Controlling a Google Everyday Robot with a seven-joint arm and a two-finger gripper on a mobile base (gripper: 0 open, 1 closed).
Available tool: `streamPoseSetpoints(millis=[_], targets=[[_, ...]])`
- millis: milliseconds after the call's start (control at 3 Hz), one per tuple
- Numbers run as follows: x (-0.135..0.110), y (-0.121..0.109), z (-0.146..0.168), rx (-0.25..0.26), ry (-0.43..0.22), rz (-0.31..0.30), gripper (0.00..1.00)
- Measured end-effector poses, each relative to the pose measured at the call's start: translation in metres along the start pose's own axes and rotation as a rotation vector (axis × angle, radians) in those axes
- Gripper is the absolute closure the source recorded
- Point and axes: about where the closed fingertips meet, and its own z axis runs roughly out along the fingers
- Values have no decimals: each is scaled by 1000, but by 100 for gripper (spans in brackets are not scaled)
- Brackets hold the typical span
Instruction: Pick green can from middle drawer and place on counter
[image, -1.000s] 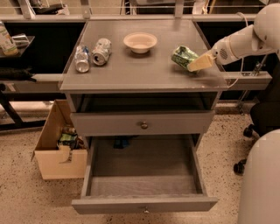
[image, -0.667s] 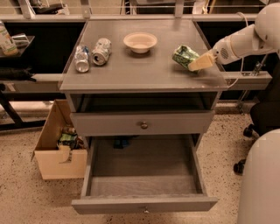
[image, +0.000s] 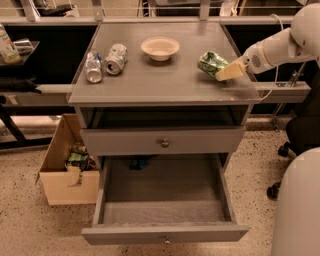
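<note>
The green can (image: 212, 63) lies on its side on the counter (image: 165, 85), near its right edge. My gripper (image: 228, 72) comes in from the right on a white arm and sits against the can's lower right side, low over the counter. The middle drawer (image: 165, 233) is pulled far out below, and its grey inside shows nothing in it.
Two silver-white cans (image: 93, 66) (image: 116, 58) lie at the counter's left and a shallow cream bowl (image: 160, 48) at its back middle. The shallower drawer (image: 162, 141) above is shut. A cardboard box (image: 65, 172) stands on the floor at left. My white body (image: 297, 210) fills the lower right.
</note>
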Motion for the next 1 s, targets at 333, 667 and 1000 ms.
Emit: streamPoseSetpoints(millis=[333,667,1000], targets=[[0,0,0,0,0,0,0],[0,0,0,0,0,0,0],[-13,-1,-14,-7,-40,-17,0]])
